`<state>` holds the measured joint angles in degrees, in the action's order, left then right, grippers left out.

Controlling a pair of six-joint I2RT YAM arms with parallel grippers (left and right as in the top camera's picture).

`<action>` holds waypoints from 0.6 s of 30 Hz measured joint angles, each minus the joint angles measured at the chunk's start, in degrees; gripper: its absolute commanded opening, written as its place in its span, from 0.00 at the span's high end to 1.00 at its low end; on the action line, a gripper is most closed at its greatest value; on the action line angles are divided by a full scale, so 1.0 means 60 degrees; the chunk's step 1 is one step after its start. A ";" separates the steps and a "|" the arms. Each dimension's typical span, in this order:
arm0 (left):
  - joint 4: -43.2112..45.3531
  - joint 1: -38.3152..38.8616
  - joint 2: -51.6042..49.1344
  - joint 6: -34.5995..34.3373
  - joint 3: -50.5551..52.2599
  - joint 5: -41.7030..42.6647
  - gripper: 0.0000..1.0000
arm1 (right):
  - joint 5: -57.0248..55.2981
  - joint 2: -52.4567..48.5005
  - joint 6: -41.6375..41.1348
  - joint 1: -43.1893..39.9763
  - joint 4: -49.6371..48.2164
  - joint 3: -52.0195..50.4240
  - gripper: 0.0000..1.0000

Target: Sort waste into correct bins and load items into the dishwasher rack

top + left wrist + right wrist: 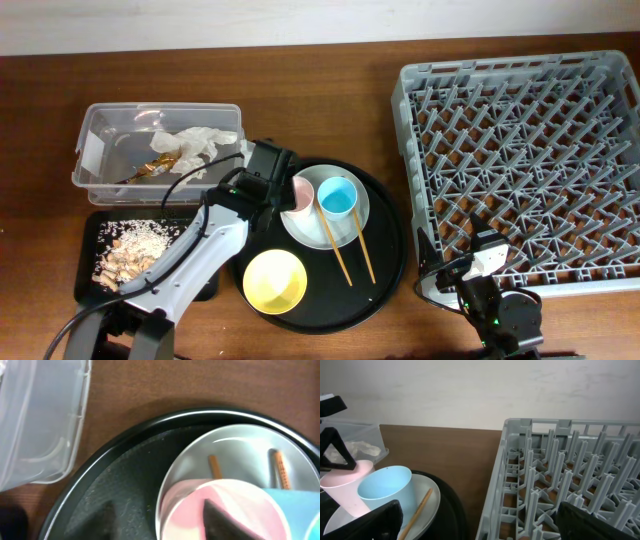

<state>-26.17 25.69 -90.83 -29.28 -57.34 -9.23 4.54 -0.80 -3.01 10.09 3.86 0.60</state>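
Waste: paper scraps (195,143) and wrapper (160,165) in far-left clear tub (95,130), crumbs (130,245) in black tray (90,225); judged sorted | Items: pink cup (299,190), blue cup (338,195), plate (310,228), chopsticks (345,245), yellow bowl (275,280) on centre round tray (385,270); rack (520,150) at right unloaded | Left gripper (157,522): jaws apart astride pink cup's rim | Right gripper (485,525): jaws apart, near rack's near-left corner

The left arm (185,255) is showing white links, black joints and a thin black cable (188,177) looping alongside. By the near edge of the tabletop (330,70), the right arm (497,315) is looking black, wearing a white block (488,256) and, seemingly, a green light (492,322).
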 measured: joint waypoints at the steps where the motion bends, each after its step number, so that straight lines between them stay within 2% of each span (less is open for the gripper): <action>1: 0.0011 0.0000 -0.0029 -0.0018 0.0000 0.0051 0.90 | 0.0000 0.0000 -0.0007 0.0000 0.0000 0.0000 0.01; 6: -0.0015 0.0000 -0.0237 0.0029 0.0000 0.0361 1.00 | 0.0000 0.0000 -0.0004 0.0000 0.0000 0.0000 0.01; 13: -0.0047 0.0000 -0.0113 0.0022 0.0000 0.0481 1.00 | 0.0000 0.0000 -0.0007 0.0000 -0.0004 0.0000 0.01; 18: -0.0306 -0.0004 0.0841 0.0022 -0.0193 0.0510 1.00 | 0.0000 0.0000 -0.0007 0.0000 0.0000 0.0000 0.01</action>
<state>-28.01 25.67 -85.78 -29.15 -58.50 -6.17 4.54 -0.80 -3.05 10.09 3.86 0.60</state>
